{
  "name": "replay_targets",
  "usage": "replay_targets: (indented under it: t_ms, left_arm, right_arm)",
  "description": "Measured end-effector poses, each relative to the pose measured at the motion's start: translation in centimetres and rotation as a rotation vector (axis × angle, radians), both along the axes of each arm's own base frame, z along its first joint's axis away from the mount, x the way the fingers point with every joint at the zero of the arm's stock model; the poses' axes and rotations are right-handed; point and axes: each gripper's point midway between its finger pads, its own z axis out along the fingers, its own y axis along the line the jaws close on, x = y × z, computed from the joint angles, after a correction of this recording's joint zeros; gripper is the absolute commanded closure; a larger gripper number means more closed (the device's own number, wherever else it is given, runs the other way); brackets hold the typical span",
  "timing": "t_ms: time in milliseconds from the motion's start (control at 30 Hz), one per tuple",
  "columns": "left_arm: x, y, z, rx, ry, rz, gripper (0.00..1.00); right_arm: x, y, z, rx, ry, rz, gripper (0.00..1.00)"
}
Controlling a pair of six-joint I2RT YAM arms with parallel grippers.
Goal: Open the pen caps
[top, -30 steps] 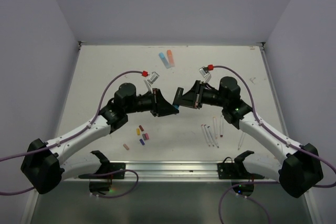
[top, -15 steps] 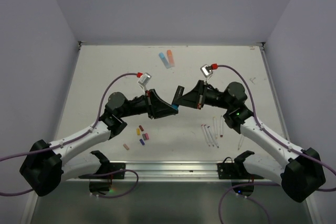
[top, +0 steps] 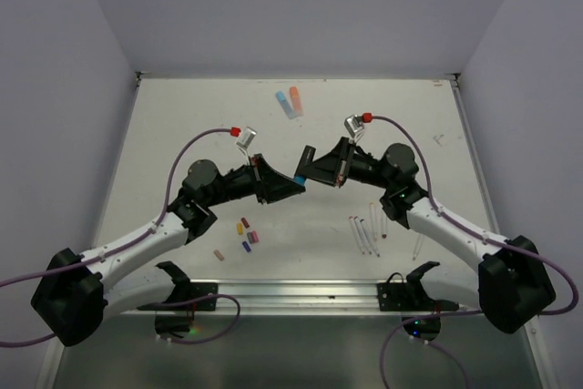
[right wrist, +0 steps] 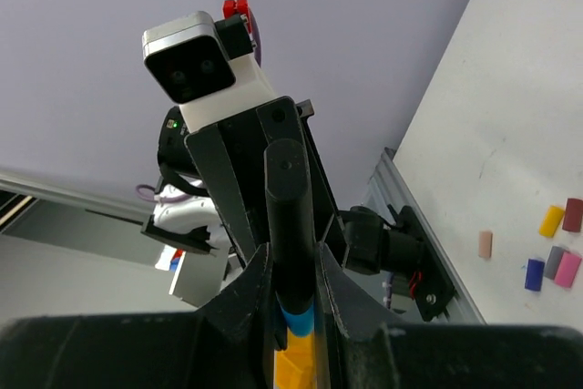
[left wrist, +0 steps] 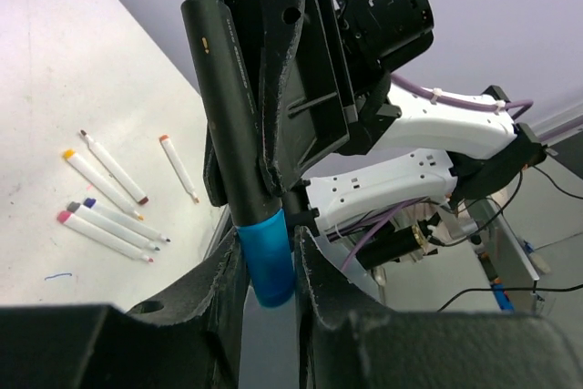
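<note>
Blue plastic marker cap (left wrist: 265, 260) — smooth, round, stubby — sits clamped between the black fingers (left wrist: 225, 291) of the left gripper (left wrist: 266, 271), in mid-air above the white table (top: 392, 107). The right gripper (right wrist: 291, 266) pinches the thick black marker barrel (left wrist: 232, 116). Light, rigid and slick, the cap probably wants a firm mid-length grip and a straight axial pull.

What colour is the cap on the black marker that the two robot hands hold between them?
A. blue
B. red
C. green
A: the cap on the end of the black marker, pinched in the left gripper, is blue.
</note>
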Motion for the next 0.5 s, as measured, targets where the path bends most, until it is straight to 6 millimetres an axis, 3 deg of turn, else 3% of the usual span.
replay_targets:
  t_ms: [367, 500]
  left_arm:
    - [-0.2, 0.5, 1.3, -0.143, 0.019, -0.01, 1.0]
    - [-5.7, 0.1, 1.2, -0.149, -0.002, -0.268, 1.0]
  right_arm:
    - [0.1, 1.0, 1.5, 0.141, -0.042, 0.175, 1.0]
    - [3.7, -0.2, 4.3, 0.199, -0.062, 0.02, 1.0]
